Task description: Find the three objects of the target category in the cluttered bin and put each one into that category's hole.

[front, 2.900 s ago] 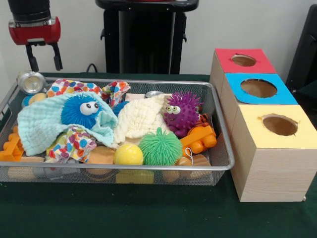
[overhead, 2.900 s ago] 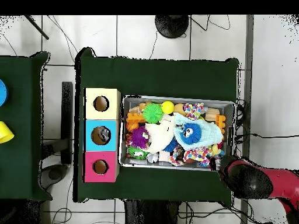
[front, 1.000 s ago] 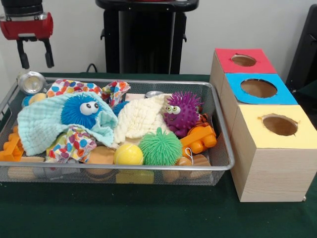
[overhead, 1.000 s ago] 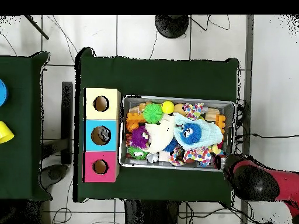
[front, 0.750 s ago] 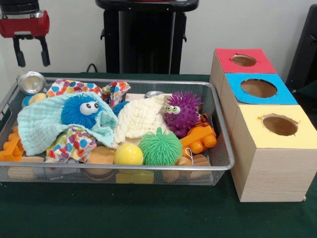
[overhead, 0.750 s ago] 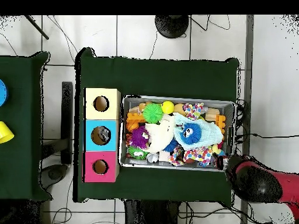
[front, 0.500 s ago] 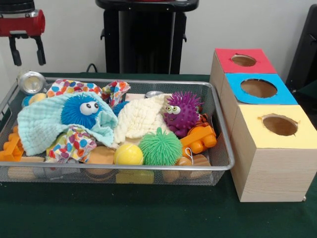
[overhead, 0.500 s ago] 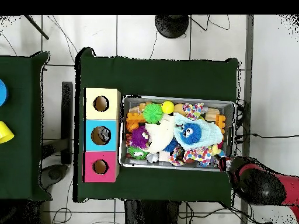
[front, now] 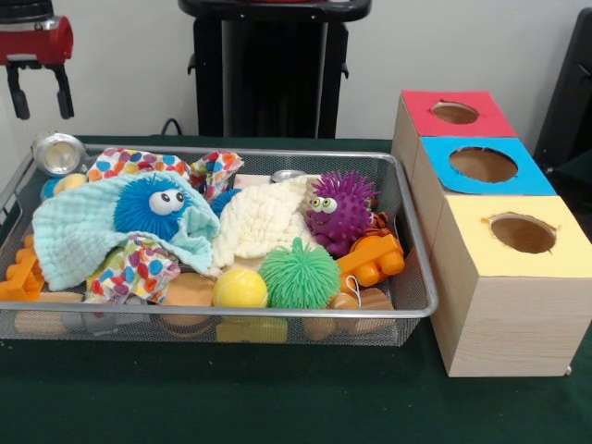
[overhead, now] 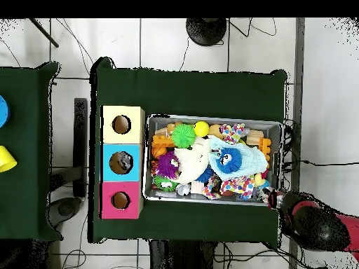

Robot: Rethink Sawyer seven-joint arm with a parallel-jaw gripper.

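A wire mesh bin [front: 418, 277] holds a jumble of toys and cloths. In it lie a purple spiky toy with eyes [front: 340, 208], a green spiky ball [front: 299, 275], a blue fuzzy ball with eyes [front: 151, 205] on a mint cloth [front: 74, 236], a yellow ball [front: 240, 289] and an orange block [front: 370, 259]. My gripper [front: 39, 97] hangs open and empty, high above the bin's far left corner. From overhead the gripper [overhead: 275, 198] sits just outside the bin [overhead: 214, 118]. Three boxes with round holes stand beside the bin: red [front: 421, 104], blue [front: 444, 176], yellow [front: 490, 254].
A cream cloth [front: 259, 222] and dotted cloths [front: 125, 268] cover other things in the bin. A shiny metal piece [front: 58, 153] rests at its far left corner. Wooden pieces [front: 190, 291] lie along the front wall. A black stand [front: 273, 65] rises behind the bin.
My gripper has drifted sideways above the bin's far left corner, still open and empty. Nothing in the bin has moved.
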